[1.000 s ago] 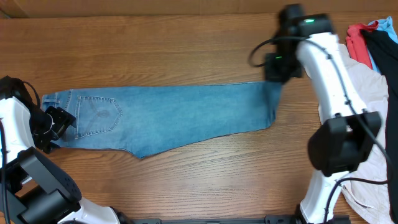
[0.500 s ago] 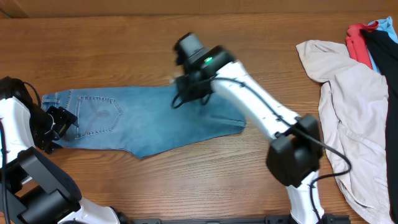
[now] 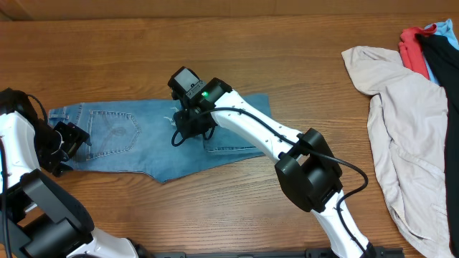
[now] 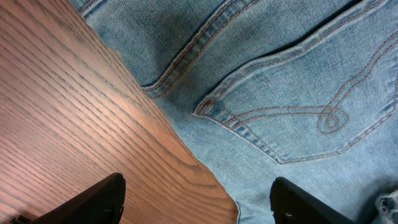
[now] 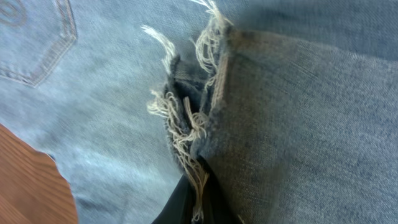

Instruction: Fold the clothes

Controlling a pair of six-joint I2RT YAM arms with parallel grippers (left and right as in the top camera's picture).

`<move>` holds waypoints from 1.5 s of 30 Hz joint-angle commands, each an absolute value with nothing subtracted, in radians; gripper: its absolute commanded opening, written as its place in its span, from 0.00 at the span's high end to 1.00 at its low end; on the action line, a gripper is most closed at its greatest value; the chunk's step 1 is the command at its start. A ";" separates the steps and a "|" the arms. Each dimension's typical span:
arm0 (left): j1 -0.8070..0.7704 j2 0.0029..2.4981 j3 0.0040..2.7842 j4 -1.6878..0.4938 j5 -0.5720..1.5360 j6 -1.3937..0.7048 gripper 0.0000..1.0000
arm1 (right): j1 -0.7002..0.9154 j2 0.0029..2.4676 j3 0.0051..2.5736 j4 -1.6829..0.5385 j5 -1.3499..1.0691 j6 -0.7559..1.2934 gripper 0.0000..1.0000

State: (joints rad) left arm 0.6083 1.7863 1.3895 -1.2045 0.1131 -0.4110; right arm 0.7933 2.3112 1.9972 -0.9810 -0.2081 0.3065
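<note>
Across the left-centre of the overhead frame, the jeans (image 3: 143, 140) lie flat on the wooden worktop (image 3: 287, 57), waist at the left, a stitched back pocket (image 3: 115, 129) facing up. The legs are doubled back over themselves, with the fold edge near the middle of the frame and the top layer running back toward the pocket. And look at the right end effector (image 3: 188, 123): it sits low over that top layer, just right of the pocket, arm stretched in from the lower right. From its wrist camera the dark fingers (image 5: 180, 210) are pressed together on the frayed hem (image 5: 186, 118), white threads spilling out above the pinch, denim below and a sliver of bare wood at lower left. Over at the left edge, the left end effector (image 3: 68, 143) hangs by the waist end, fingers (image 4: 99, 199) spread wide and gripping nothing. Its own camera shows the jeans' edge cutting diagonally across the wood and the pocket's curled stitching at the right. Whether it touches the cloth, I can't tell. Far right of the overhead frame, well apart from the jeans, a beige garment (image 3: 405, 107) sprawls down the edge. A red garment (image 3: 412, 46) and a black garment (image 3: 441, 50) are bunched in the upper right corner.
</note>
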 commanded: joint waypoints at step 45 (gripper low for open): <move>0.618 1.780 1.410 -0.979 0.019 -0.252 0.04 | 0.365 2.042 2.012 -1.419 0.093 0.299 0.31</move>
State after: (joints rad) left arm 0.6086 1.7866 1.3903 -1.0077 0.0624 -0.2966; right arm 0.3931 2.0720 1.9972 -1.4014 0.0448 0.3096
